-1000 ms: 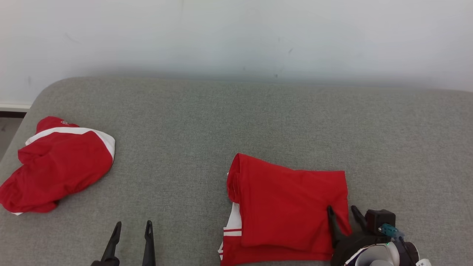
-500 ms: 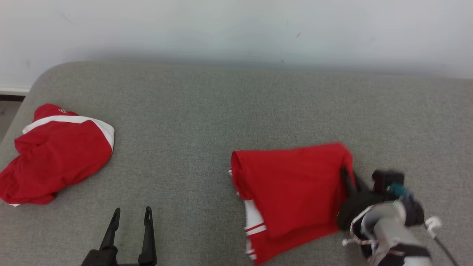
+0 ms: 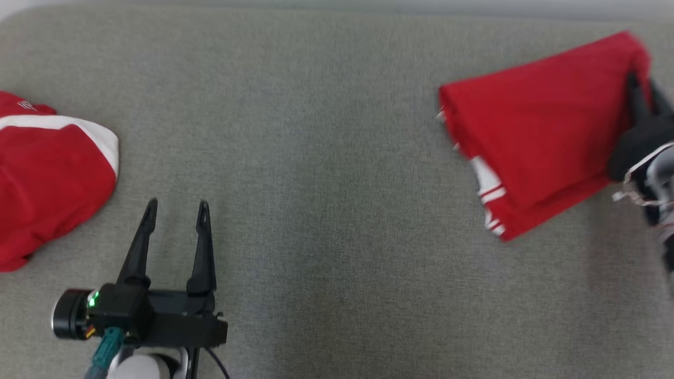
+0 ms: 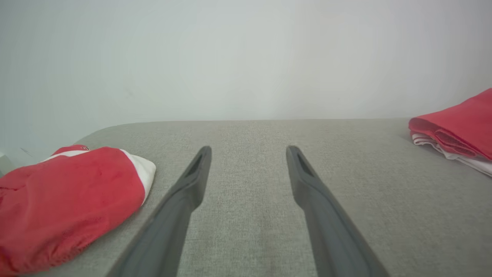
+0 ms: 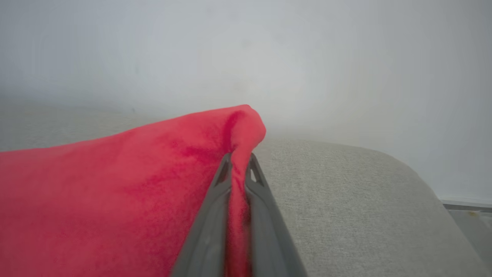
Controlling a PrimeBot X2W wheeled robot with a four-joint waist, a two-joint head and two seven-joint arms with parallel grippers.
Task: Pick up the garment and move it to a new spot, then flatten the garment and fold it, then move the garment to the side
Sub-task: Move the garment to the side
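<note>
Nearest to us, the left gripper hovers low over the grey fabric surface, its two dark fingers spread wide with nothing between them. Just off to its left sits a second red garment with white trim, loosely bunched and untouched. Now out across the cloth to the far right, and there's the folded garment, red on top with white-striped layers peeking out along its left edge. The right gripper has it by the far right corner, fingers squeezed almost together on a ridge of red fabric, so this reads as the last step, shifting it to the side. In the left wrist view its left end seems to lie on the surface; the pinched end is lifted clear. Here's the worry: it's a one-corner hold, and I can't see whether every layer is caught. If the bundle drags over this rough weave, the lower striped layers could lag behind and the fold could slide open. The rounded edge of the surface is also close on the right, so a long carry could tip the garment over. Beyond it all, a plain pale wall.
</note>
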